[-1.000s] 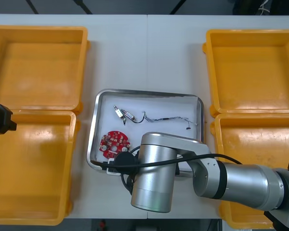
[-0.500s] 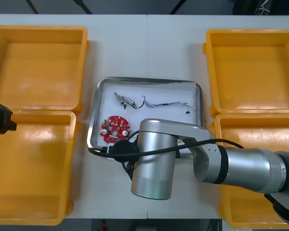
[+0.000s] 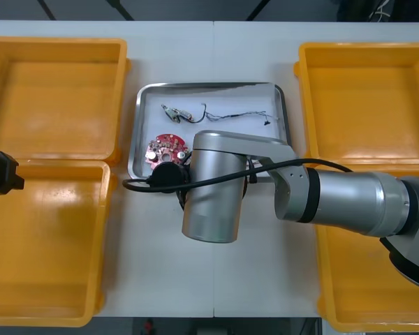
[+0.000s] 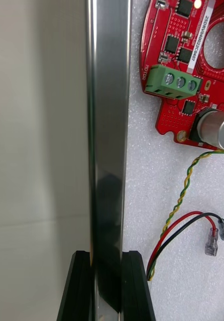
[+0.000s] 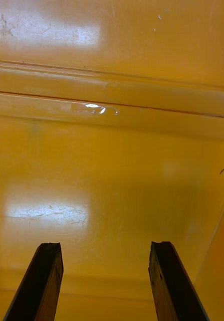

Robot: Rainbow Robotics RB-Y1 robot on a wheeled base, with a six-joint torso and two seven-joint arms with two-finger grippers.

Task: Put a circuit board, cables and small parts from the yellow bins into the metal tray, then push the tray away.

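On the bench [image 3: 195, 49], the metal tray [image 3: 209, 86] sits farther from the robot than a second ago, between the two far yellow bins [image 3: 56, 98]. The right pincer [image 4: 108, 288] stays clamped on its near rim; the left pincer [image 5: 107, 286] hangs wide open and empty over a near bin [image 3: 49, 244]. Inside the tray lie the circuit board [image 3: 166, 148], cables [image 3: 241, 114] and small metal parts [image 3: 173, 110]

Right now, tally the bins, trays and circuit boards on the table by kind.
Yellow bins: 4
Metal tray: 1
Red circuit board: 1
Total: 6
Right hand is clamped on the tray's rim; left hand hangs open over a left bin.
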